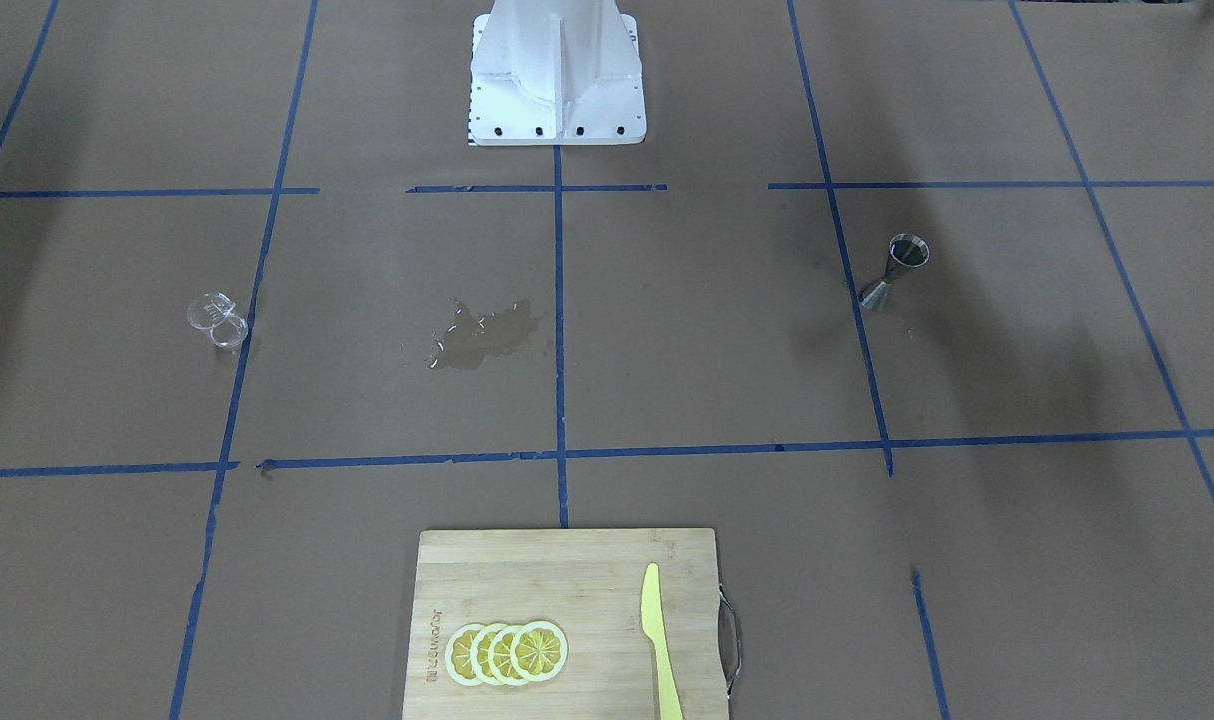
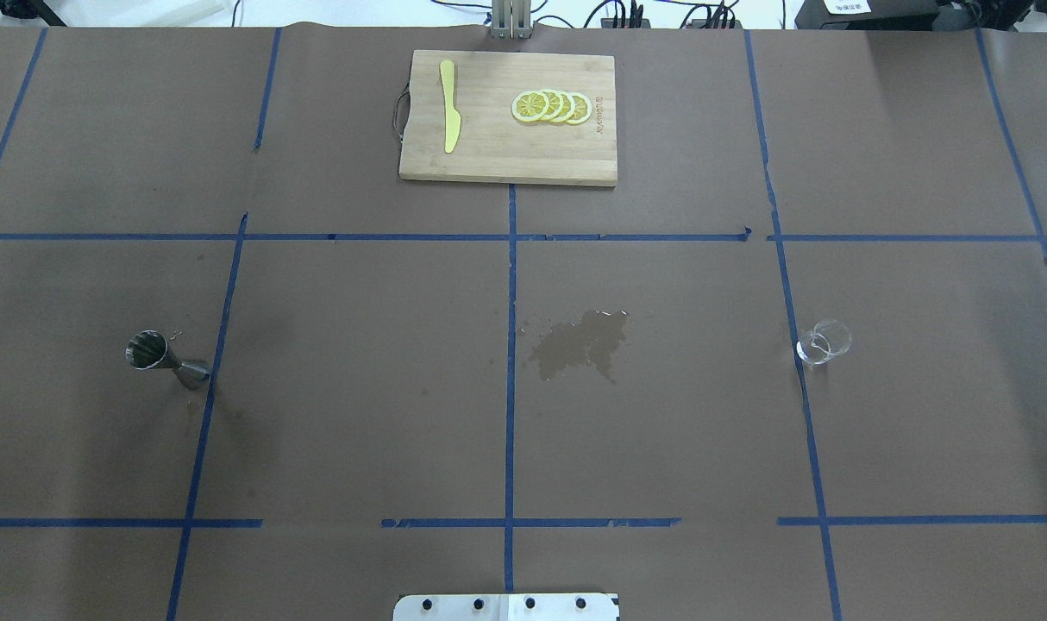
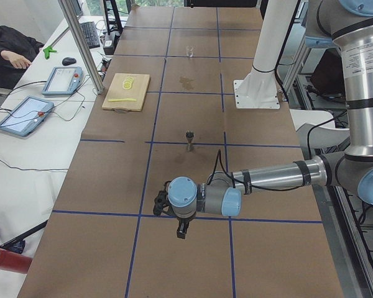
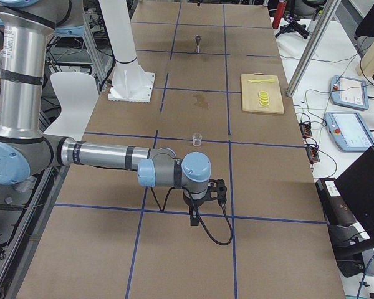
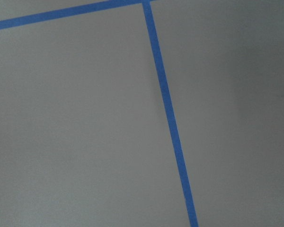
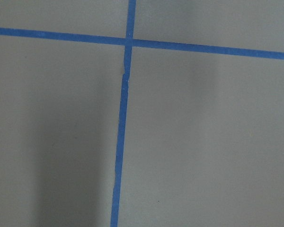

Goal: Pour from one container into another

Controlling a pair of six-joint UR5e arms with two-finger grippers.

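The small clear glass cup (image 2: 824, 341) stands on the brown table on the robot's right side, and shows again in the front view (image 1: 217, 320) and the right side view (image 4: 197, 139). The steel jigger (image 2: 166, 358) stands upright on the left side (image 1: 895, 270), small in the left side view (image 3: 189, 141). My left gripper (image 3: 181, 231) hangs over the table's left end, well away from the jigger. My right gripper (image 4: 194, 219) hangs over the right end, short of the cup. Both show only in the side views, and both are open. The wrist views show only paper and tape.
A wet spill (image 2: 579, 345) darkens the paper at mid-table. A wooden cutting board (image 2: 489, 164) at the far edge carries lemon slices (image 2: 551, 106) and a yellow knife (image 2: 449, 116). The robot's white base (image 1: 557, 110) stands at the near edge. Blue tape lines grid the table.
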